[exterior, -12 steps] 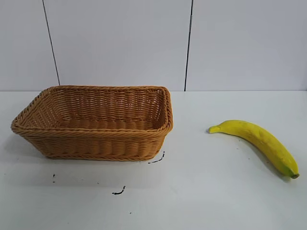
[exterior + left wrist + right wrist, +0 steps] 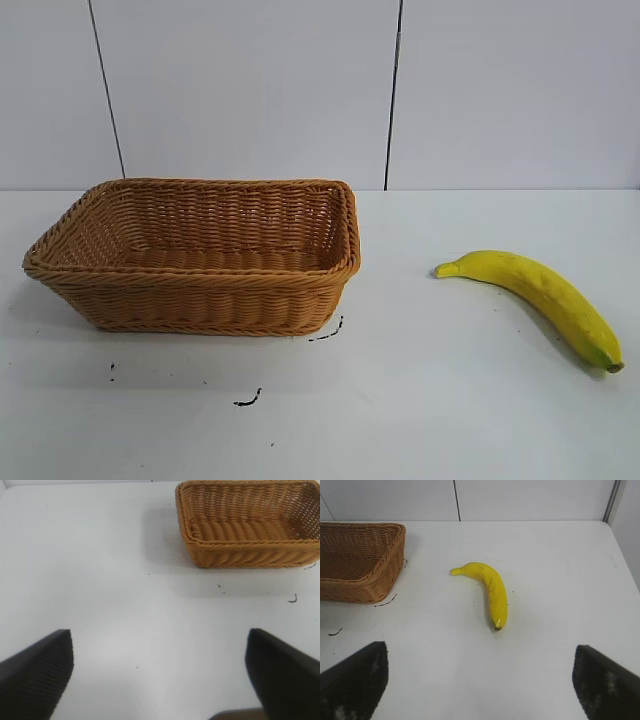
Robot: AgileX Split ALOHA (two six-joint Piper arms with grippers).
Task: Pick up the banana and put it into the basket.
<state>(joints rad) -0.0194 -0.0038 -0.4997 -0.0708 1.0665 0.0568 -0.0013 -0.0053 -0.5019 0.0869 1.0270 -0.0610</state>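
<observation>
The yellow banana [image 2: 540,295] lies on the white table at the right, greenish tip toward the front; it also shows in the right wrist view [image 2: 490,591]. The tan woven basket [image 2: 190,300] stands empty at the left, seen too in the left wrist view [image 2: 250,555] and the right wrist view [image 2: 355,587]. My right gripper [image 2: 480,680] is open and empty, some way short of the banana's tip. My left gripper [image 2: 160,675] is open and empty over bare table, well away from the basket. Neither arm shows in the exterior view.
Small black marks [image 2: 250,400] dot the table in front of the basket. A white panelled wall [image 2: 390,90] stands behind the table. Bare table lies between basket and banana.
</observation>
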